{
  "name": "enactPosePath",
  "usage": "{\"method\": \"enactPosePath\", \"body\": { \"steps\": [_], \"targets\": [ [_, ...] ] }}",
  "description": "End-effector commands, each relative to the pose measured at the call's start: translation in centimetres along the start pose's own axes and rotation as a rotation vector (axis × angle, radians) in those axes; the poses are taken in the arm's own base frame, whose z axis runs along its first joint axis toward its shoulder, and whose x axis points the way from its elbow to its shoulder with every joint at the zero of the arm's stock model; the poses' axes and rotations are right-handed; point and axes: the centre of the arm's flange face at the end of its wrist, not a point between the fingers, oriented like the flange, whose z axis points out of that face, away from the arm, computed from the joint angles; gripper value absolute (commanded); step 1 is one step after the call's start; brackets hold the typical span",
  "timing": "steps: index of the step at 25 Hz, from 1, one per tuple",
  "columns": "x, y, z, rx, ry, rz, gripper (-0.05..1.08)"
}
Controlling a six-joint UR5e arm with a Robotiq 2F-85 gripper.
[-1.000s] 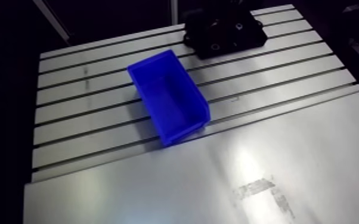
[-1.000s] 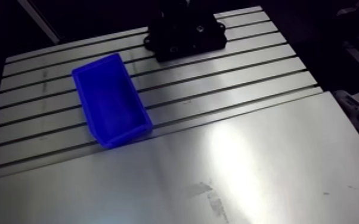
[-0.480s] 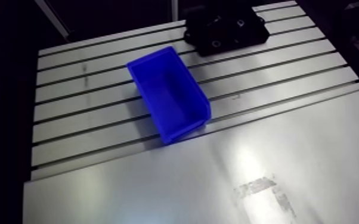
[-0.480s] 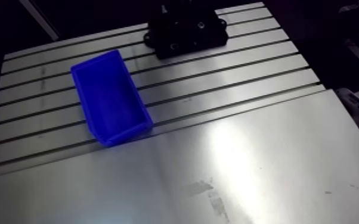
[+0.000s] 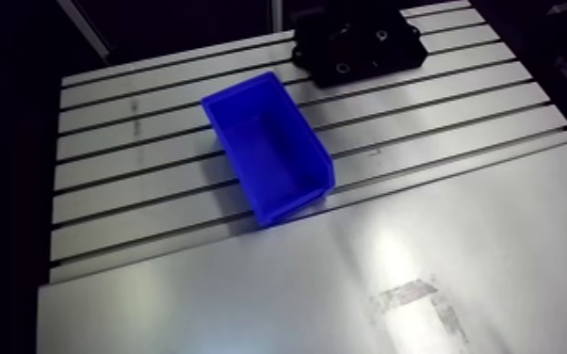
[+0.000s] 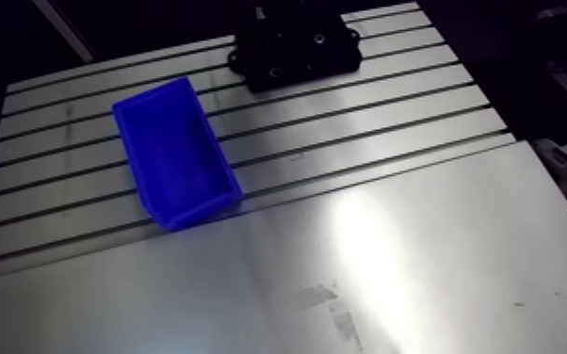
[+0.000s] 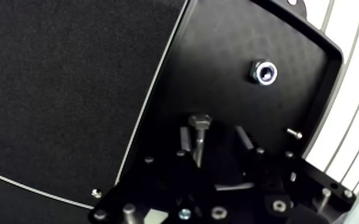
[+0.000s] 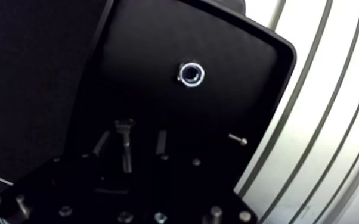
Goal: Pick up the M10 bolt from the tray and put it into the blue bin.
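In the arm view, starting at the left: slotted worktop (image 5: 137, 179), with a blue bin (image 5: 268, 146) standing on it, skewed across the slots, open top up, low front toward the near right. Right of the bin and well apart from it, at the far edge: black tray with eared sides, the tool over it, too dark to sort into parts. Nearer the camera, a smooth metal sheet (image 5: 250, 301) over the worktop's near part, with a scuffed patch (image 5: 419, 301) toward its right.

In the wrist view, taken in the same order: black textured mat (image 7: 68, 89), then just beside it a black tray (image 7: 229, 65) with a raised rim. On the tray floor, the M10 bolt (image 7: 200, 140), lying flat, hex head pointing ahead of the tool (image 7: 214, 136), shank back toward it. Tool above the tray, fingers (image 7: 185, 140) spread wide, touching nothing. Bolt framed between them, nearer one finger than the other, not gripped. Further ahead on the tray floor, a silvery nut (image 7: 264, 72), well apart from the bolt. Beside the tool, near the tray's wall, a small screw (image 7: 294, 134). Beyond that wall, pale slotted worktop again.
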Motion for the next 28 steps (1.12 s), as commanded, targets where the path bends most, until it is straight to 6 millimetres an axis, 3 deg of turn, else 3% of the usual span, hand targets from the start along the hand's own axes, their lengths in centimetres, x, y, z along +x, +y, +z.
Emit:
{"method": "enactPosePath", "body": {
  "steps": [1,28],
  "targets": [
    [-0.79,-0.53,-0.15,0.004,0.000,-0.011,0.52],
    [-0.81,-0.66,0.17,0.004,0.005,0.006,0.62]
  ]
}}
